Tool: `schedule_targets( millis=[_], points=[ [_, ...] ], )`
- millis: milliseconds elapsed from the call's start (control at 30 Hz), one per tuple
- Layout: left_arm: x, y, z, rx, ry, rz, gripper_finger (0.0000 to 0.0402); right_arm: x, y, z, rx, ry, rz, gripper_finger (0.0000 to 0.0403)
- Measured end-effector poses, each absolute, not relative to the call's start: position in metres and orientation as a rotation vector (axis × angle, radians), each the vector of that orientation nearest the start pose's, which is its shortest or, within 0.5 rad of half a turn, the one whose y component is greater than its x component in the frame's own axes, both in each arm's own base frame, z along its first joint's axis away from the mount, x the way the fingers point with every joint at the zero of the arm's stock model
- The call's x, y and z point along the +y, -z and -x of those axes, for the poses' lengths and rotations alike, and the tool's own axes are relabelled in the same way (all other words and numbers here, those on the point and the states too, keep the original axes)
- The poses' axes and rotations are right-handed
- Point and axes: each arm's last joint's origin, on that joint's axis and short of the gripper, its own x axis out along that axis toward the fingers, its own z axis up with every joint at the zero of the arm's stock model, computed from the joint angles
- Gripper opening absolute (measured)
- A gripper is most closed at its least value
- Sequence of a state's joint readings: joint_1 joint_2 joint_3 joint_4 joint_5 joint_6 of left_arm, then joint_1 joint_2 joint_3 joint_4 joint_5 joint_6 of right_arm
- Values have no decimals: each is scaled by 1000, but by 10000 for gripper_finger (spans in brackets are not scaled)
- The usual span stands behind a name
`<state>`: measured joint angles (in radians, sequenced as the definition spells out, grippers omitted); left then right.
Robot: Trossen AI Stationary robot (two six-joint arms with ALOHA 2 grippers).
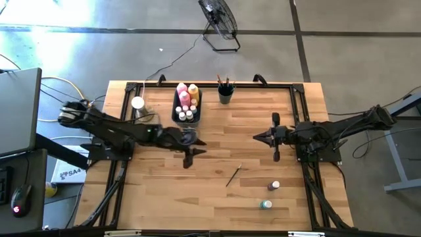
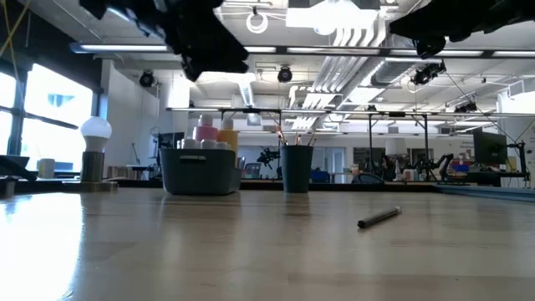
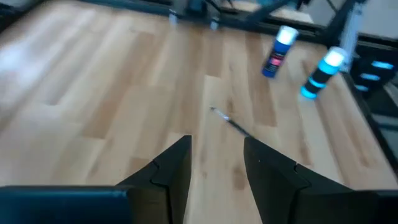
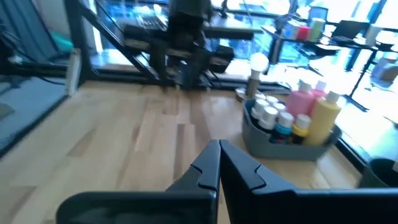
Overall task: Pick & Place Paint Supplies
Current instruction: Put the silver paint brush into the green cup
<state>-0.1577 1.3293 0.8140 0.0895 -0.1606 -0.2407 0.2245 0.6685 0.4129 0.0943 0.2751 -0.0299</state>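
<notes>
A thin dark paintbrush (image 1: 233,176) lies flat on the wooden table near the middle. Two small white-capped paint bottles (image 1: 274,186) (image 1: 266,205) stand near the front right. My left gripper (image 1: 192,157) hovers above the table left of the brush; in its wrist view the fingers (image 3: 217,140) stand open with nothing between them, and the brush (image 3: 230,122) and both bottles (image 3: 278,50) (image 3: 323,71) lie beyond. My right gripper (image 1: 258,137) hangs shut and empty above the table's right half, pointing left (image 4: 219,144).
A dark tray (image 1: 186,113) at the far centre holds pink and yellow squeeze bottles (image 1: 187,94) and several small bottles. A dark cup (image 1: 225,96) with brushes stands to its right. A white knob on a tan base (image 1: 137,103) stands left of the tray.
</notes>
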Motion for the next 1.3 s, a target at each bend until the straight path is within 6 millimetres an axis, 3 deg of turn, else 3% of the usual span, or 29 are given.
schedule_targets(
  millis=[233,567,800,900,1300],
  points=[
    [-50,-245,-329,527,27,181,142,26,-245,-157,181,111,82,2],
    [-60,-212,-370,651,107,278,142,26,-245,-157,185,111,84,2],
    [-62,-206,-382,626,116,285,142,26,-245,-157,186,114,84,2],
    [-63,-211,-389,537,134,280,142,26,-245,-157,185,114,84,2],
    [-64,-214,-391,486,161,196,142,26,-245,-157,181,113,103,2]
  ],
)
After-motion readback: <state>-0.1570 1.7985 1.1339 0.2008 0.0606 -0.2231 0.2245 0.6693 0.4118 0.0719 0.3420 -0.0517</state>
